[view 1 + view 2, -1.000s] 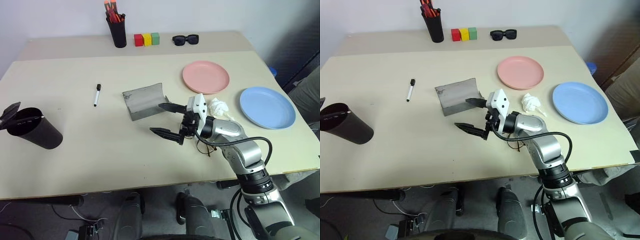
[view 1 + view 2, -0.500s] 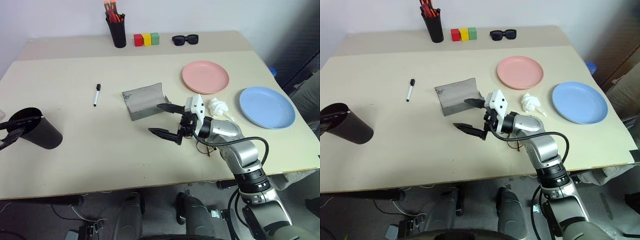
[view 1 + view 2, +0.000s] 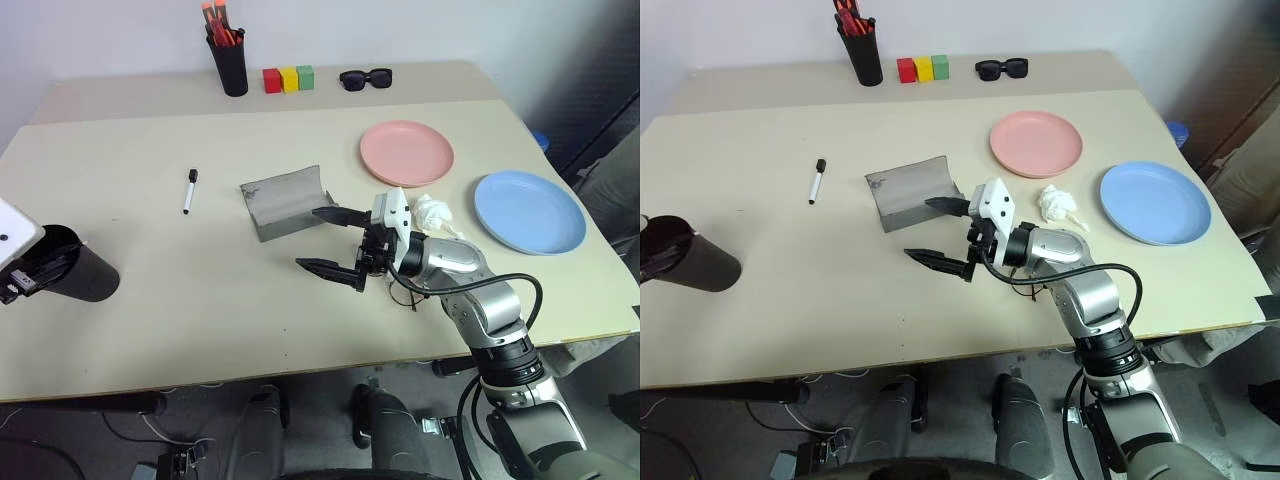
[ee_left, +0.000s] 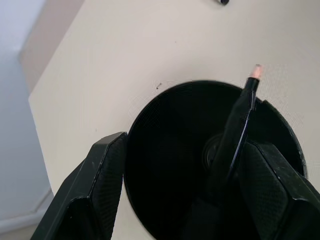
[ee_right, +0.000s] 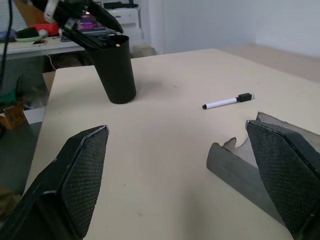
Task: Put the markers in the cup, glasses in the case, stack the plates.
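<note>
On the counter [image 3: 300,300], seen from the head, the open grey case [image 3: 285,200] serves as landmark. Just right of it hovers the right gripper [image 3: 333,243], its fingers spread wide and empty. The glasses [image 3: 405,295] lie under that arm, right of the case. Farther right sit the pink plate [image 3: 406,153] and the blue plate [image 3: 528,212], apart. Left of the case lies the white marker [image 3: 189,189]; far left stands the black cup [image 3: 78,272].

From the left wrist, the left gripper [image 4: 190,170] straddles the cup's rim, fingers apart, a black marker [image 4: 236,127] leaning inside.

From the right wrist, the case lies partly behind the right finger, the white marker beyond it.
</note>
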{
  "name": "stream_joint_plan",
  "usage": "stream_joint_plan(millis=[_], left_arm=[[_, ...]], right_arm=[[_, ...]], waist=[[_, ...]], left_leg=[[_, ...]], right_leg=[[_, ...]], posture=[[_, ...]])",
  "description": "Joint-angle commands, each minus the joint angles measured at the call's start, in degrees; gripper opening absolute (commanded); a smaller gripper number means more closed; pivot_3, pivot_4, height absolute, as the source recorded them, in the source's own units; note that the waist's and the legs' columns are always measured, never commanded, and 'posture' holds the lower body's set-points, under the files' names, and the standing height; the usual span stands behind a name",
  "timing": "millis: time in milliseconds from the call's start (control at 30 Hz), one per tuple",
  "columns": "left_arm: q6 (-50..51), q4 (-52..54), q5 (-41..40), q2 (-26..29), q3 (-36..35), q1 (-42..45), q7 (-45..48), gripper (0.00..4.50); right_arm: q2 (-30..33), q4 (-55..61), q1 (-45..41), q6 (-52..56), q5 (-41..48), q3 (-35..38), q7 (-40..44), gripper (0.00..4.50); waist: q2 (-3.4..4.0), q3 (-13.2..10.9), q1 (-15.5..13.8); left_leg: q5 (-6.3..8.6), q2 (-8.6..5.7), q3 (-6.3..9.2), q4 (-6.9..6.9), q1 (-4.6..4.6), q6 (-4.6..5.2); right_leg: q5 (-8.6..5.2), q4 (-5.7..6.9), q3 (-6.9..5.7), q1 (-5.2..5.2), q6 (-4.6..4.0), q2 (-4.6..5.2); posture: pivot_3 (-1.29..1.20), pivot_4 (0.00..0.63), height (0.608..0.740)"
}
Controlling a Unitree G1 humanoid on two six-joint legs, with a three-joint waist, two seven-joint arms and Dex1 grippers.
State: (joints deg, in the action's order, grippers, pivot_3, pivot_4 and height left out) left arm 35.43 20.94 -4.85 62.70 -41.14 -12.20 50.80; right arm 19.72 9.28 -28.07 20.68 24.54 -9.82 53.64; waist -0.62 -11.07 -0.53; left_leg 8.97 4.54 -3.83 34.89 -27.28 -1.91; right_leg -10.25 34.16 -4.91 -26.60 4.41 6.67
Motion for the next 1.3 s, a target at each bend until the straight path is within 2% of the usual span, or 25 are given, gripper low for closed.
stream_joint_plan(millis=[33,467,567,700,1100,1300], left_arm=[[-1.30,-0.48,1.61,1.18,0.45,1.84,-1.56,3.31],[-0.76,-2.32,3.83,1.36,1.29,4.63,-3.22,3.31],[-0.08,-2.22,4.03,1.37,1.24,4.69,-3.25,2.50],[-0.01,-1.82,4.51,1.57,1.03,4.18,-3.08,0.52],[2.66,-0.99,4.14,1.87,0.25,5.21,-3.33,0.52],[5.69,-0.55,2.64,0.81,0.58,9.08,-5.28,0.52]], right_arm=[[0.19,2.24,-1.60,-0.54,0.86,0.76,0.31,4.50],[0.03,1.76,-2.18,-0.83,0.29,0.50,0.28,4.50],[0.05,1.74,-2.20,-0.83,0.25,0.48,0.26,4.50],[-0.04,1.66,-2.18,-0.89,0.03,0.34,0.15,4.50],[-0.13,1.39,-2.01,-0.90,-0.39,0.26,0.15,4.50],[-0.18,1.13,-2.10,-1.03,-0.59,0.19,0.12,4.50]], waist=[[0.00,0.00,-0.03],[-0.01,0.01,-0.06],[-0.01,0.01,-0.07],[-0.01,0.01,-0.07],[-0.02,0.02,-0.08],[-0.03,0.02,-0.11]], left_leg=[[0.00,0.01,-0.02,0.01,0.00,0.00],[-0.01,0.06,-0.11,0.10,0.02,-0.03],[-0.01,0.07,-0.11,0.11,0.02,-0.04],[-0.01,0.07,-0.11,0.12,0.02,-0.04],[-0.02,0.08,-0.14,0.15,0.08,-0.05],[-0.02,0.09,-0.15,0.20,0.10,-0.05]], right_leg=[[0.00,0.01,0.00,-0.01,0.00,0.00],[0.03,0.08,0.00,0.00,-0.02,-0.01],[0.03,0.09,0.00,0.00,-0.03,-0.01],[0.03,0.11,0.00,0.00,-0.03,-0.01],[0.04,0.16,0.01,0.02,-0.03,-0.01],[0.04,0.21,0.00,0.04,-0.02,-0.01]], posture=[[0.00,0.150,0.740],[0.00,0.150,0.740],[0.00,0.150,0.740],[0.00,0.150,0.740],[0.00,0.150,0.740],[0.00,0.150,0.740]])
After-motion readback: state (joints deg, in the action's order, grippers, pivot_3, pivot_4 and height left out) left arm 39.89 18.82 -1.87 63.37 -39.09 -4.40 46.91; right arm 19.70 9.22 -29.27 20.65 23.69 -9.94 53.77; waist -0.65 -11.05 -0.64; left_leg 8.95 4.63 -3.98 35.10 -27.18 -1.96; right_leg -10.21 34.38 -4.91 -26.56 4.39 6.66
